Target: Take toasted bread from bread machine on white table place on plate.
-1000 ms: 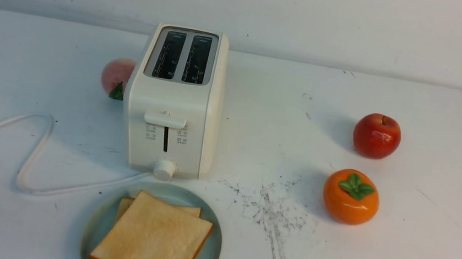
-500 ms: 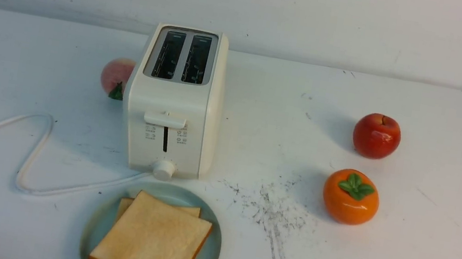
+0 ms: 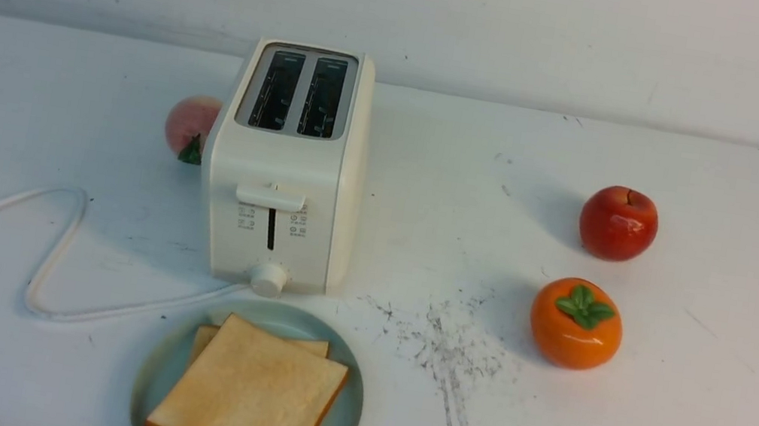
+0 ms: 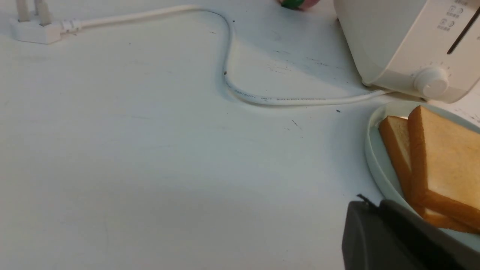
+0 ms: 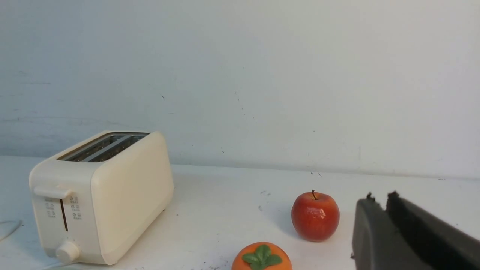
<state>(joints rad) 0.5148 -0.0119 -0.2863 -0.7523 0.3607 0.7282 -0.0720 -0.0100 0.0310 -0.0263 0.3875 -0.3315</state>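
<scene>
- We're judging both slices as delivered, so the step in hand is leaving the stack alone and parking the arms.
- We're advising it goes gently: lifting the left jaws straight up before swinging, passing wide of the plate rim, steering around the cord; a low sweep could be nudging the top slice.
- Left gripper (image 4: 373, 200): we're seeing fingers drawn together or very nearly, gripping nothing.
- Right gripper (image 5: 381, 197): we're reading the same, fingertips about meeting, no load.
- Near the left jaws we're marking the plate (image 3: 350, 406), apart from the fingers as far as we're judging depth.
- On it we're logging the toasted bread: lower slice (image 3: 310, 346) lying flat, top slice (image 3: 252, 395) resting turned across it.
- Farther from the left jaws we're noting the white cord (image 4: 300, 101), then the bread machine (image 3: 240, 248) behind the plate, both slots showing no bread.
- Ahead of the right jaws we're finding the persimmon (image 3: 570, 335), then the apple (image 3: 617, 224); the bread machine is sitting well apart from them.
- Farthest out, we're spotting the peach (image 3: 189, 123) partly hidden by the machine.
</scene>
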